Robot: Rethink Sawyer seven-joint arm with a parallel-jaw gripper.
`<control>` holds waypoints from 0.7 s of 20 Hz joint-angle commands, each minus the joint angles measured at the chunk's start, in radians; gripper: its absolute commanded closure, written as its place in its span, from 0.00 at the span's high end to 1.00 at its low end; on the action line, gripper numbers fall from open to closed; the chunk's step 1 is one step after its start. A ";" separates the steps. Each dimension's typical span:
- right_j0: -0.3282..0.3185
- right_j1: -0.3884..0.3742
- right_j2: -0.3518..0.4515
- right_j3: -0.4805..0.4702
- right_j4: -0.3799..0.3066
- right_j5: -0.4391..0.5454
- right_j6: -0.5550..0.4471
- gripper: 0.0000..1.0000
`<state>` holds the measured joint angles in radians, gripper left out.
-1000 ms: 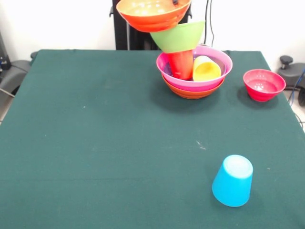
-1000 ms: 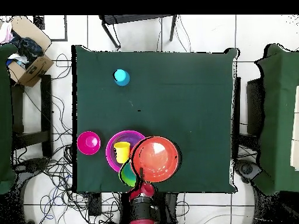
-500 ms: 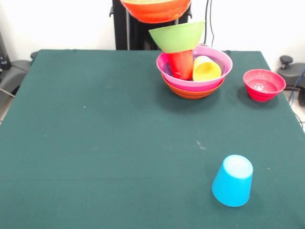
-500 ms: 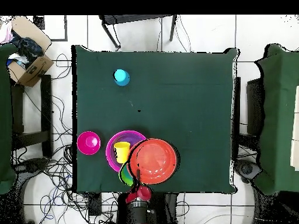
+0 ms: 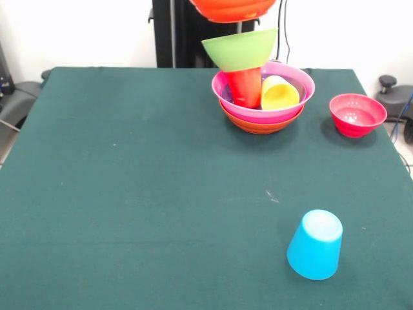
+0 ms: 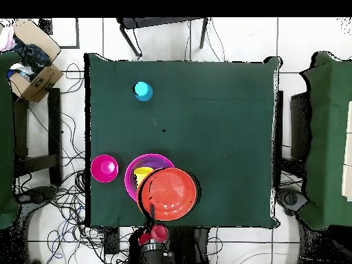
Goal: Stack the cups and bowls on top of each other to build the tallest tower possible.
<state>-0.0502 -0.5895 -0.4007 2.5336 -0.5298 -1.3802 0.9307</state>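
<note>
Gripper [image 6: 155, 232] closed, orange bowl [image 5: 233, 9] aloft at far side; light, glossy, slippery, best pinched at rim

Cardboard box [image 6: 31, 60] (beside green table [image 6: 206, 124])

The raised orange bowl [image 5: 233, 9] was cut off by the top edge; overhead it hid the lime bowl and most of the yellow cup [image 6: 139, 172].

A black upright pedestal column [image 5: 184, 35] stands behind the table. From overhead, the robot shows a rounded red arm segment [image 6: 152, 235] joined to a black cylindrical section [image 6: 155, 255].
</note>
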 commanded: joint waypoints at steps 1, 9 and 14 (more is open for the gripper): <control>0.044 0.189 -0.032 0.005 -0.056 -0.128 0.252 0.00; 0.092 0.319 -0.080 -0.019 -0.032 -0.252 0.307 0.00; 0.120 0.376 -0.120 -0.020 -0.026 -0.308 0.330 0.00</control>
<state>0.0356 -0.3875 -0.4781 2.5014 -0.5288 -1.5882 1.0972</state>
